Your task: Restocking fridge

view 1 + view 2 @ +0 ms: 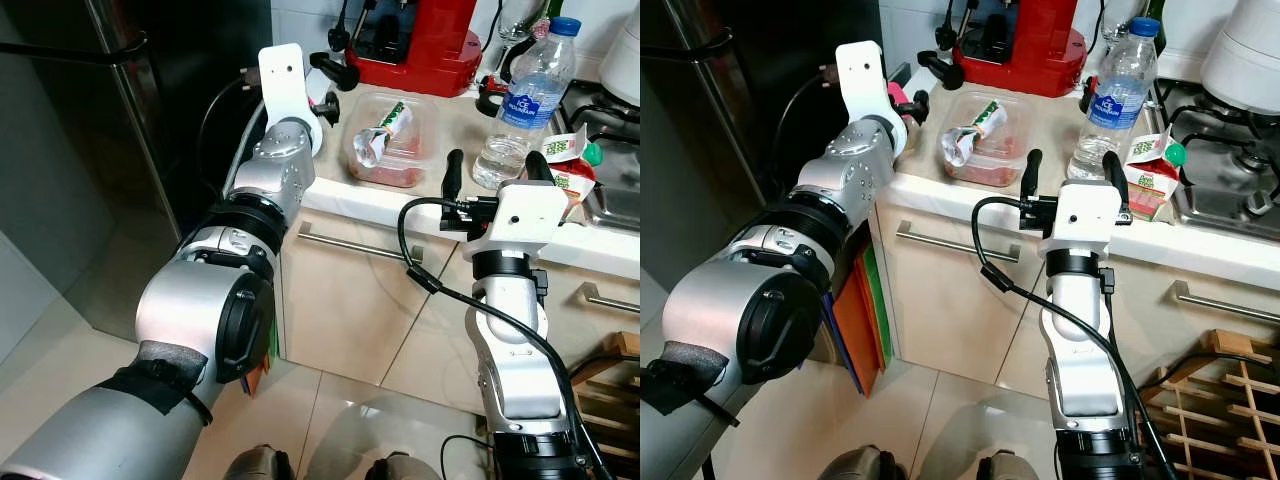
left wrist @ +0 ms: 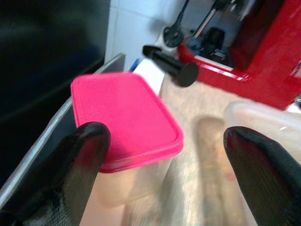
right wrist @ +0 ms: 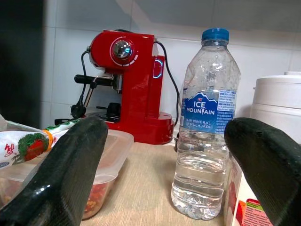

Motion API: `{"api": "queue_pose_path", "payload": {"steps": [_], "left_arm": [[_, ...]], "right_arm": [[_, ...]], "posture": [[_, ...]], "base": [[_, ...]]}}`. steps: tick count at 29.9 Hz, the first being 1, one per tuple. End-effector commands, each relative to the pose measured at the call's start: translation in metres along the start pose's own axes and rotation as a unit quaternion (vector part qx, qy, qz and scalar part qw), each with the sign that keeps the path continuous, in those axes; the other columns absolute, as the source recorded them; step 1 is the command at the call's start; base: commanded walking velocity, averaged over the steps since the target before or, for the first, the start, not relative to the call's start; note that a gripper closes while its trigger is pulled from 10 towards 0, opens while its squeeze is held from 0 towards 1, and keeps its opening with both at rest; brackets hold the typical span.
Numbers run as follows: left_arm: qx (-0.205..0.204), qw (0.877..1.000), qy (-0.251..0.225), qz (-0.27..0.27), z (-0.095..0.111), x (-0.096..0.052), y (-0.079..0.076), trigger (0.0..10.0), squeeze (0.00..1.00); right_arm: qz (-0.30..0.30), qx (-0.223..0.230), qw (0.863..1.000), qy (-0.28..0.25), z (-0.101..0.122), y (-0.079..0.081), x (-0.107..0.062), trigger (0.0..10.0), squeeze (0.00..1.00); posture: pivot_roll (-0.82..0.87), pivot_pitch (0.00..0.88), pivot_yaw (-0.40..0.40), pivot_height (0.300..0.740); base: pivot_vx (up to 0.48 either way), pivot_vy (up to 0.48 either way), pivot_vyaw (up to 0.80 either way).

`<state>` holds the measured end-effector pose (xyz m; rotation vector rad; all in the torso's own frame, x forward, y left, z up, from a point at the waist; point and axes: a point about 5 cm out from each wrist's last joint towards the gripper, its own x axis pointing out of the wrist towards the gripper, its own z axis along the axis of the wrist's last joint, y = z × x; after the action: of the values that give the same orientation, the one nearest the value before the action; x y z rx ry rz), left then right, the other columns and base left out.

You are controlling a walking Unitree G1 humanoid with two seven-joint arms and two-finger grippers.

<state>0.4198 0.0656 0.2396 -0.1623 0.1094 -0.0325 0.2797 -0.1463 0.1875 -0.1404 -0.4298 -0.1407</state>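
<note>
While its fingers stand wide apart, the left gripper (image 2: pixel 164 155) hovers at a pink-lidded container (image 2: pixel 126 123) on the counter's (image 1: pixel 990 205) end beside the dark fridge (image 1: pixel 190 90). The right gripper (image 3: pixel 164 155), also spread wide, faces a water bottle (image 3: pixel 205 127) standing near a clear food tub (image 1: pixel 392 140) and a red coffee machine (image 3: pixel 129 77).

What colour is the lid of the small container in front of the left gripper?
Bright pink. The lid shows best in the left wrist view, between the open left gripper fingers.

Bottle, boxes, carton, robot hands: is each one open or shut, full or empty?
water bottle: upright, capped, part full
pink-lidded box: lid on
clear tub: no lid, food inside
carton: green cap on
left gripper: open, beside pink-lidded box
right gripper: open, facing water bottle
</note>
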Motion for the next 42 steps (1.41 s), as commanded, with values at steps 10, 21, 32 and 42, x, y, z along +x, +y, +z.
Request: {"api": "queue_pose_path", "payload": {"steps": [10, 21, 32, 42], "left_arm": [[0.011, 0.999, 0.040, 0.033, -0.015, 0.000, 0.008, 10.0, 0.00], [-0.007, 0.997, 0.072, 0.014, -0.031, -0.001, 0.009, 0.0, 0.00], [0.024, 0.999, 0.025, -0.011, -0.026, -0.003, 0.005, 0.0, 0.00], [0.093, 0.984, -0.091, -0.121, -0.009, -0.034, -0.023, 0.0, 0.00]], "right_arm": [[0.000, -0.006, 1.000, 0.004, 0.001, -0.003, -0.002, 10.0, 0.00], [0.004, -0.006, 1.000, 0.008, -0.001, -0.003, -0.001, 10.0, 0.00], [0.007, -0.007, 1.000, 0.012, -0.004, -0.003, -0.002, 10.0, 0.00], [0.009, -0.008, 1.000, 0.017, -0.007, -0.003, -0.002, 10.0, 0.00]], "posture": [[-0.10, 0.036, 0.000, 0.703], [-0.09, 0.023, -0.006, 0.703], [-0.08, 0.018, -0.012, 0.703], [-0.06, 0.023, -0.020, 0.703]], "base": [[0.000, 0.000, 0.00], [0.000, 0.000, 0.00], [0.000, 0.000, 0.00], [0.000, 0.000, 0.00]]}}
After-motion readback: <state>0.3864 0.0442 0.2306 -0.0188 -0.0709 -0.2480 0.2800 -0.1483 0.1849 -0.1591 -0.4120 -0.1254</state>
